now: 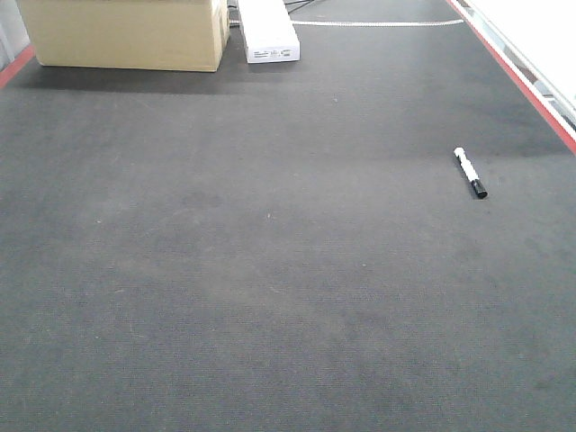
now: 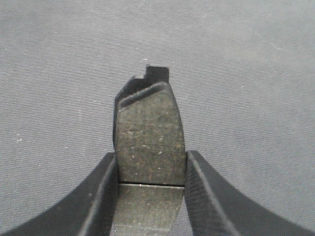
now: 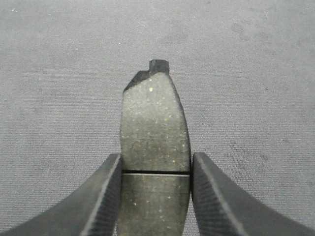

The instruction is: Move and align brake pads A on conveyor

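Brake pad (image 2: 150, 142), gritty speckled grey with a centre groove and curved edge, is clamped in the left gripper (image 2: 151, 157); a matching second pad (image 3: 155, 130) is clamped in the right gripper (image 3: 156, 157). Both are over the felt-like charcoal conveyor (image 1: 270, 270). Print on the white box (image 1: 267, 31) is unreadable.

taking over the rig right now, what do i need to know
The left hand is shut on a brake pad, gripped around its centre groove, over the conveyor.
The right hand is shut on a second brake pad, same grip.
The front view shows no pads on the belt, only a marker pen at right, plus a cardboard box and a white box at the far end.
Done: two pads in hand. Left: set both down aligned. No other pads are in view.
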